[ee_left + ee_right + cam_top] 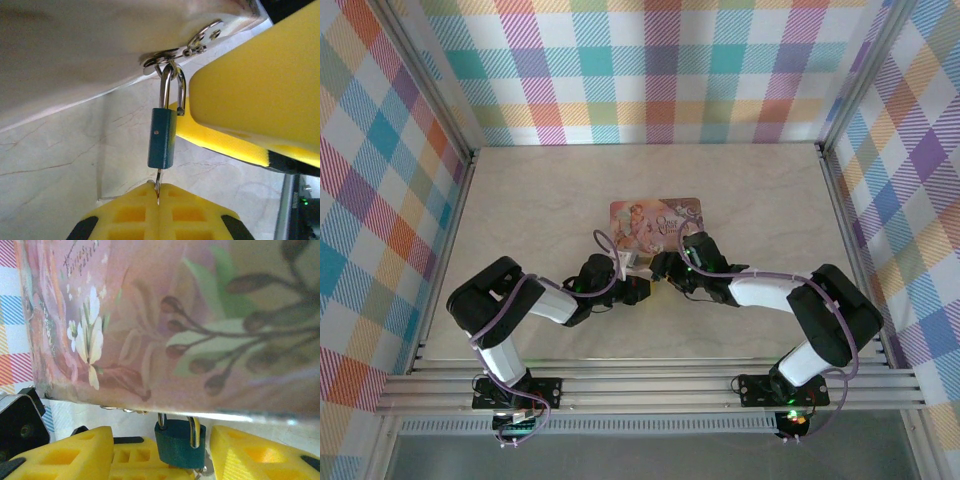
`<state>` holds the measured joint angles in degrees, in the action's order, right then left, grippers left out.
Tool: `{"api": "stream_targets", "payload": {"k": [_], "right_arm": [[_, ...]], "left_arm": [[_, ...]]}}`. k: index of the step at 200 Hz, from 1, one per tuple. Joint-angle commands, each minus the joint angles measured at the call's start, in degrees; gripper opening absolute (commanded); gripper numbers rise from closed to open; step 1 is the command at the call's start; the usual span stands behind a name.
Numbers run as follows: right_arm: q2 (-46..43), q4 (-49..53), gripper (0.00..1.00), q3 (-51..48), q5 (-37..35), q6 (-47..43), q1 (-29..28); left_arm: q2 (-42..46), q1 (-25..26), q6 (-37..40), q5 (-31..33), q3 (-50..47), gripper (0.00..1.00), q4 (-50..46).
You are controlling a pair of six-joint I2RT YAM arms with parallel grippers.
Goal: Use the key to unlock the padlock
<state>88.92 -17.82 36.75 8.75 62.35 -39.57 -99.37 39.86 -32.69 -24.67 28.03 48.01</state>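
Late in the task, shackle popped. The padlock hangs by its shackle from the hasp on the near edge of the pink tin, which sits mid-desk, slightly far of centre. The left gripper has its fingers clenched on the key. Only a thin sliver of blade shows between the fingertips and the bottom of the blue body, so the key looks seated in the keyhole, or nearly; depth can't be confirmed. In the right wrist view the right gripper has its fingers released and spread, one on each side of the padlock, bracketing it without squeezing. The right-hand finger is just beside the body. The shackle looks open, with one leg in the body and the other's free end out beside it, still looped through the hasp, so already unlocked. Done, as I judge it: key picked up, lined up, entered and turned. Left: nothing more to get the shackle open.
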Motion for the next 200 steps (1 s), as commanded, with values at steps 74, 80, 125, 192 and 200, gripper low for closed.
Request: {"api": "stream_targets", "payload": {"k": [74,80,125,192,200], "right_arm": [[0.11,1.77,0.42,-2.78,0.65,3.73,-1.81],[0.04,1.72,0.40,-2.78,0.64,3.75,-1.90],[-1.14,3.45,0.26,-2.85,-0.70,3.77,-2.26],[-3.68,6.84,0.29,-2.78,-2.13,2.73,-2.49],[-4.18,6.72,0.36,-3.29,-2.67,3.08,-2.47]], "left_arm": [[-1.17,-1.09,-5.98,-4.52,2.64,0.00,10.88],[-1.15,-1.10,-6.14,-4.65,2.64,0.00,10.96],[-2.05,-1.10,-5.90,-4.67,2.73,0.00,10.54],[-3.92,-1.10,-7.66,-5.27,2.91,0.00,12.60],[-3.96,-1.12,-8.03,-5.40,2.99,0.00,12.96]]}}
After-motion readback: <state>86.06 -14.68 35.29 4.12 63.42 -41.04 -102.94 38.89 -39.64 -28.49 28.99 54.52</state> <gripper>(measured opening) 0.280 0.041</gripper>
